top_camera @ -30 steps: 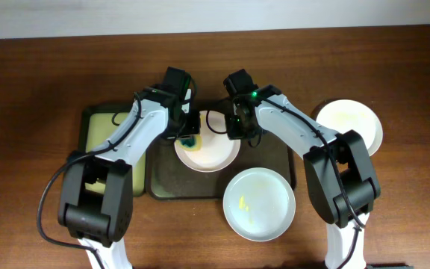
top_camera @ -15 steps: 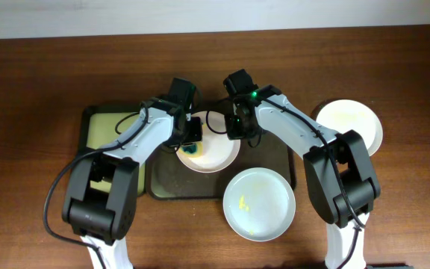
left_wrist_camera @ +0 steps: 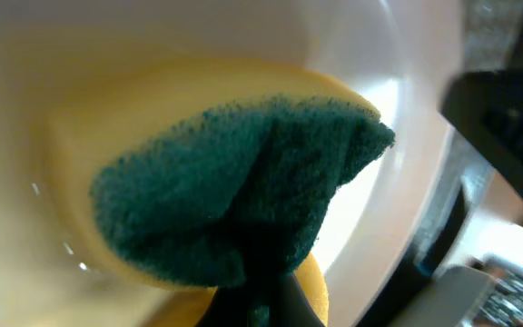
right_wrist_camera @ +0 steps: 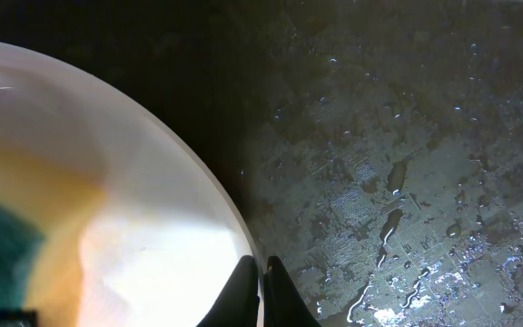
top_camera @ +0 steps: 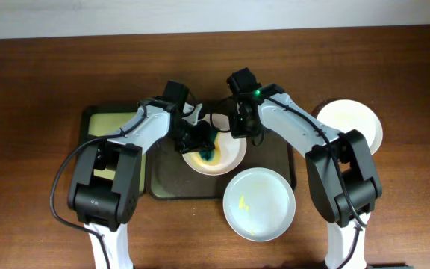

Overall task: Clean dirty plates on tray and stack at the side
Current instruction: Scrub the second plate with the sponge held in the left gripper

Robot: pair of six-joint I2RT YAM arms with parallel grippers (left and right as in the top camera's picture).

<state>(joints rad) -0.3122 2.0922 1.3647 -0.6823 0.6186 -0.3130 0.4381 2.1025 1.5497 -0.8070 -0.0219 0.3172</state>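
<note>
At the far left of the wooden table (top_camera: 36,75), a small black tray with yellow lining (top_camera: 95,134) is seen lying just beside the large brown tray (top_camera: 172,179). The left gripper (top_camera: 200,140) is shown clamped on a green-and-yellow sponge (top_camera: 207,149), which is pressed yellow side down into the middle plate (top_camera: 226,157). In the left wrist view the sponge (left_wrist_camera: 243,200) is seen folded against the white plate (left_wrist_camera: 152,54), with a yellowish film around it. The middle plate is carried by the back half of the brown tray. Its right rim is pinched by the right gripper (top_camera: 239,128), and in the right wrist view that gripper (right_wrist_camera: 258,289) is seen drawn together on the plate's edge (right_wrist_camera: 134,209), above the tray's wet, streaked surface (right_wrist_camera: 407,182). A front plate (top_camera: 260,203), marked with small yellow smears, is pictured at the tray's front right corner, overlapping its rim. A right-hand plate (top_camera: 349,123) is seen set on the table, off the tray and apart from both grippers.
</note>
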